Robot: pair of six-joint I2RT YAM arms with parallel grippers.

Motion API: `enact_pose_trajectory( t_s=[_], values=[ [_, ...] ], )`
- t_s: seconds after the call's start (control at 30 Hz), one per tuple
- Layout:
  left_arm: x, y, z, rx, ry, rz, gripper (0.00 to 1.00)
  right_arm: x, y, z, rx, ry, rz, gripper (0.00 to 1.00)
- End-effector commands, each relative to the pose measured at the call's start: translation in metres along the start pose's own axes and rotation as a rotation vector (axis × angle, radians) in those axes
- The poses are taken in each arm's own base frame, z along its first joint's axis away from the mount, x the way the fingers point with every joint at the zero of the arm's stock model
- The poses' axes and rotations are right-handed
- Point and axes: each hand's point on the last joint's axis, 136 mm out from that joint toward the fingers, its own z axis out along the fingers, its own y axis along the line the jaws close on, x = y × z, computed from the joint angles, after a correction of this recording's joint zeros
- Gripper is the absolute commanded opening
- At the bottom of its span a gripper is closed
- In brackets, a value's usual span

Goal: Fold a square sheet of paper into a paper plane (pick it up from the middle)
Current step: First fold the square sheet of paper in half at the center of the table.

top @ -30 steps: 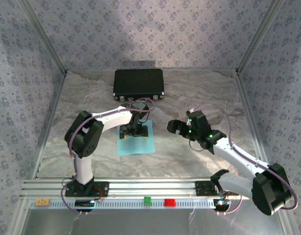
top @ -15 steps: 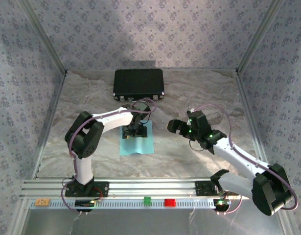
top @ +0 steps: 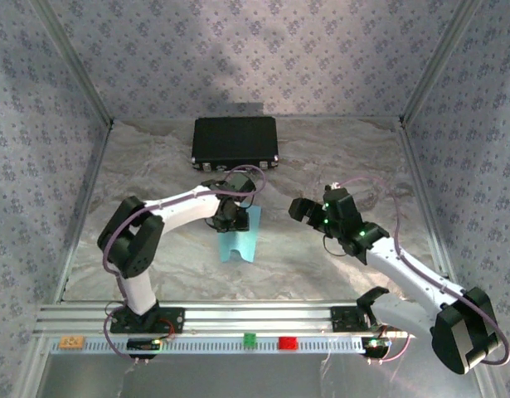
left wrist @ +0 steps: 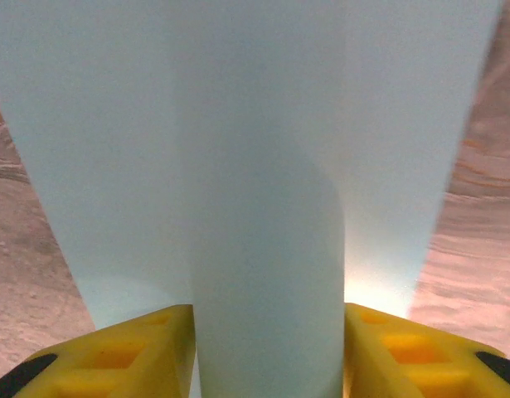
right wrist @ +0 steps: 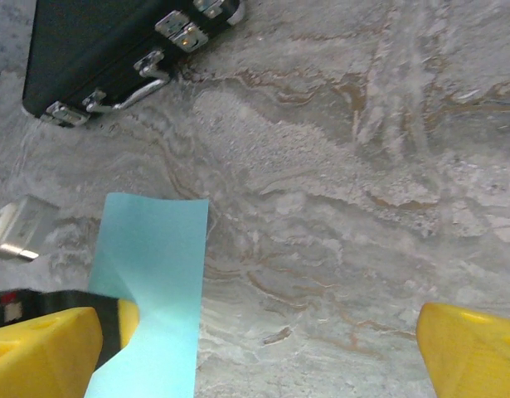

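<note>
The square sheet of paper (top: 242,236) is light blue and pinched along its middle by my left gripper (top: 230,217), which is closing on it. In the left wrist view the paper (left wrist: 255,166) arches up as a rounded fold between the two yellow fingers (left wrist: 138,356), touching both. Its two sides hang down over the marbled table. My right gripper (top: 308,209) hovers open to the right of the sheet, apart from it. From the right wrist, the paper (right wrist: 155,274) is at the lower left, and the right gripper (right wrist: 259,356) has bare table between its wide-set fingers.
A black case (top: 235,141) with metal latches lies at the back of the table, also seen from the right wrist (right wrist: 105,41). Small orange (top: 70,341), green (top: 250,338) and red (top: 287,342) blocks sit on the front rail. Patterned walls enclose the table.
My left gripper is closing on the middle of the flat sheet, bunching it into a narrow fold, and has shifted it slightly right. The right arm has moved a little right.
</note>
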Motion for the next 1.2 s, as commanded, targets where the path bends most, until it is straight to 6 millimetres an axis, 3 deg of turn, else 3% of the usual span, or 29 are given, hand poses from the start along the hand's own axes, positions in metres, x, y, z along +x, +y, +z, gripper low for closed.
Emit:
enact_pose_trajectory(
  t_s=[0.0, 0.3, 0.53, 0.9, 1.17],
  values=[
    [-0.008, -0.027, -0.021, 0.153, -0.048, 0.001, 0.45, -0.002, -0.017, -0.005, 0.071, -0.039, 0.043, 0.99],
    [-0.015, -0.078, -0.044, 0.463, -0.046, -0.063, 0.4, -0.008, -0.028, -0.01, 0.077, -0.078, 0.066, 0.99],
    [-0.021, -0.108, -0.048, 0.687, -0.056, -0.159, 0.38, -0.015, -0.027, -0.013, 0.023, -0.052, 0.046, 0.99],
    [-0.007, -0.125, -0.012, 0.79, -0.026, -0.243, 0.37, -0.013, -0.026, -0.01, -0.11, 0.029, 0.067, 0.99],
    [0.007, -0.105, 0.02, 0.668, 0.005, -0.242, 0.38, -0.007, -0.021, -0.001, -0.168, 0.068, 0.085, 0.93]
  ],
)
